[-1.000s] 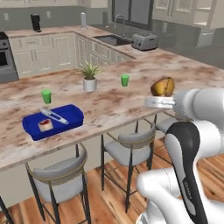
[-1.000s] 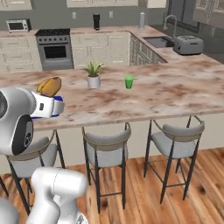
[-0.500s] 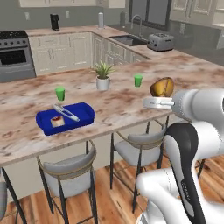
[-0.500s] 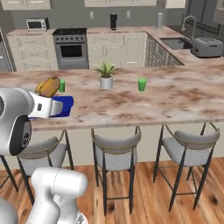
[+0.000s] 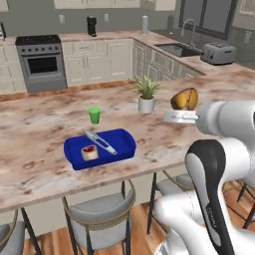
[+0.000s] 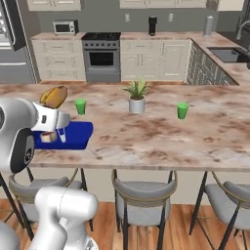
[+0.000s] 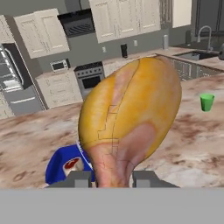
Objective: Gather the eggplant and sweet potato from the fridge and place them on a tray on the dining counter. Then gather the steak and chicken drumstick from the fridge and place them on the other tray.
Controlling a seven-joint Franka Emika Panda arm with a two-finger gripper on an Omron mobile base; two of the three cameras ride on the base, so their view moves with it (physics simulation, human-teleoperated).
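Observation:
My gripper [image 5: 180, 110] [image 6: 52, 105] [image 7: 111, 177] is shut on the chicken drumstick [image 5: 184, 98] [image 6: 53, 96] [image 7: 131, 118], a tan-brown lump held upright above the dining counter [image 5: 40, 129] [image 6: 146, 132]. A blue tray [image 5: 124, 144] [image 6: 80, 132] [image 7: 57, 164] lies on the counter to the left of the hand in the left base view. In the tray are the steak [image 5: 90, 152] [image 6: 47, 137] [image 7: 72, 164] and a long silver utensil [image 5: 102, 142]. The fridge [image 7: 13, 74] stands far back at the left. The eggplant and sweet potato are out of view.
A potted plant [image 5: 147, 94] [image 6: 136, 95] and green cups [image 5: 94, 115] [image 6: 182, 110] [image 7: 207, 102] stand on the counter. Stools [image 5: 99, 214] [image 6: 141, 197] line its near edge. Stove [image 5: 42, 60], sink and toaster [image 5: 217, 52] sit on the back worktops.
The whole scene has slid rightward in both base views, so the base has driven along the counter. The blue tray now lies closer to the hand. The drumstick stays gripped.

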